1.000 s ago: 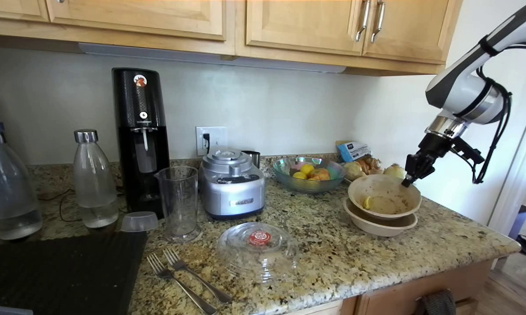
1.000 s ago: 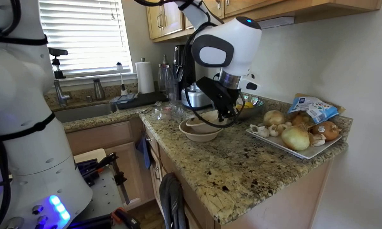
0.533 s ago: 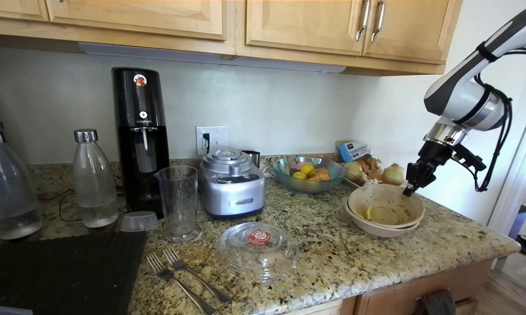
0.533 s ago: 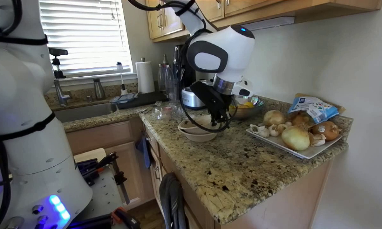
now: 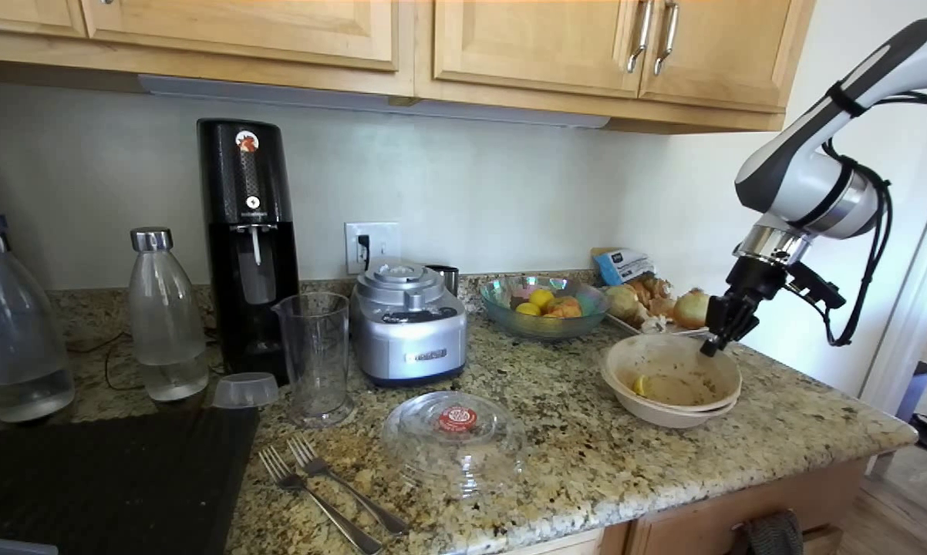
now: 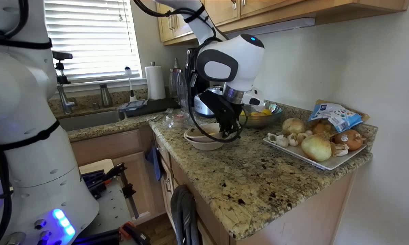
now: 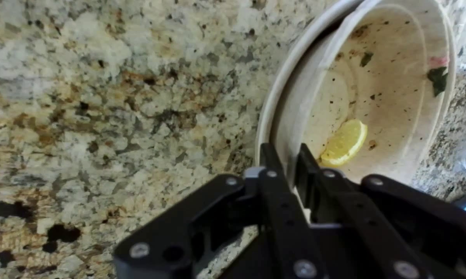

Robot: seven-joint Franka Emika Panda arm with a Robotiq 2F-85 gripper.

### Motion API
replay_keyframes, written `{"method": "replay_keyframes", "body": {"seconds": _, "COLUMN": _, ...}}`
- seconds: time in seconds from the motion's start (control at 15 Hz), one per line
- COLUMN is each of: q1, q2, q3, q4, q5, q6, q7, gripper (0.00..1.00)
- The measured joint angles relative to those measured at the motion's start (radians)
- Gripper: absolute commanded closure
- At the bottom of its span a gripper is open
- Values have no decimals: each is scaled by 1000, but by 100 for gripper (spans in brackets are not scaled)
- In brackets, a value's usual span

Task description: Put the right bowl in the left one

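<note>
The right bowl (image 5: 673, 376), tan with food scraps and a lemon piece inside, sits in the left bowl (image 5: 660, 417), whose rim and outer wall show below it. In the wrist view the right bowl (image 7: 392, 97) is slightly tilted. Its gripper-side rim stands above the left bowl's rim (image 7: 266, 112), with a dark gap between them. My gripper (image 5: 711, 348) is opening at the right bowl's rim. In the wrist view one fingertip (image 7: 287, 151) is inside the bowl and one outside, between the two walls. A cable partly hides the gripper (image 6: 227, 126) in an exterior view.
A glass fruit bowl (image 5: 494, 316) stands behind the bowls. A white tray (image 6: 322, 166) of onions and garlic lies near the wall. A clear plastic lid (image 5: 456, 447), forks (image 5: 340, 493) and a food processor (image 5: 409, 339) are on the counter.
The right bowl has come down from above the left bowl and now rests inside it. Gripper and both bowls have since shifted slightly, away from the onion tray.
</note>
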Motion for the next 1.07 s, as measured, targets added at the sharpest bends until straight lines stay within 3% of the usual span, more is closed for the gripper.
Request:
{"method": "replay_keyframes", "body": {"seconds": 0.53, "q1": 0, "q2": -2, "q3": 8, "q4": 3, "q5": 0, "q6": 12, "q7": 0, "gripper": 2}}
{"method": "replay_keyframes", "body": {"seconds": 0.87, "q1": 0, "q2": -25, "q3": 0, "q4": 2, "q5": -16, "q6": 36, "q7": 0, "gripper": 0}}
{"method": "replay_keyframes", "body": {"seconds": 1.07, "q1": 0, "q2": -37, "q3": -7, "q4": 2, "q5": -102, "q6": 100, "q7": 2, "gripper": 0}}
